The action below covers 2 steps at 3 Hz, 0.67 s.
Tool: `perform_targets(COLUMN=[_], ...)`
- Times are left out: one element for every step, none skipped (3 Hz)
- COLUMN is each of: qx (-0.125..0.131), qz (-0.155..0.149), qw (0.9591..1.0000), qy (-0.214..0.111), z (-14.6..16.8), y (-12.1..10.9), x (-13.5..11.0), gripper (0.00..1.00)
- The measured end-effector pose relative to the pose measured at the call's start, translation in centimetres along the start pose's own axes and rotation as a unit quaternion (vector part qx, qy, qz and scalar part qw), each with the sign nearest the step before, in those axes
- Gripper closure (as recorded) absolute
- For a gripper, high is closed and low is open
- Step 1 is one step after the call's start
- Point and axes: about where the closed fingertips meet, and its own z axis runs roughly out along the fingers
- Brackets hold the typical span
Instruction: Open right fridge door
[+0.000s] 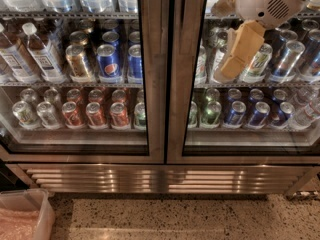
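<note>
You've got the gripper (239, 46) upper R of frame, in front of the right fridge door (182, 109); twin door (155, 109) sits to its L, cans (109, 64) on shelves (60, 84) behind both; bin (27, 211) btm-L on floor (175, 219).

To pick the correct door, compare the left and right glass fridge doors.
The left steel-framed glass door shows Pepsi cans, red cans and bottles; the right steel-framed glass door shows green-and-white cans and blue cans. The robot's white-and-tan tool hangs before the right door's upper glass; nothing hangs before the left door. Both are shut, meeting at the centre.
</note>
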Motion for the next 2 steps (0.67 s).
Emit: perform_targets(qx=[-0.001, -0.039], qz=[0.001, 0.004], qw=[1.0, 0.9991], qy=[-0.001, -0.015], z=[0.1, 1.0], y=[0.0, 1.3], x=[0.0, -0.4], gripper=[0.0, 0.0])
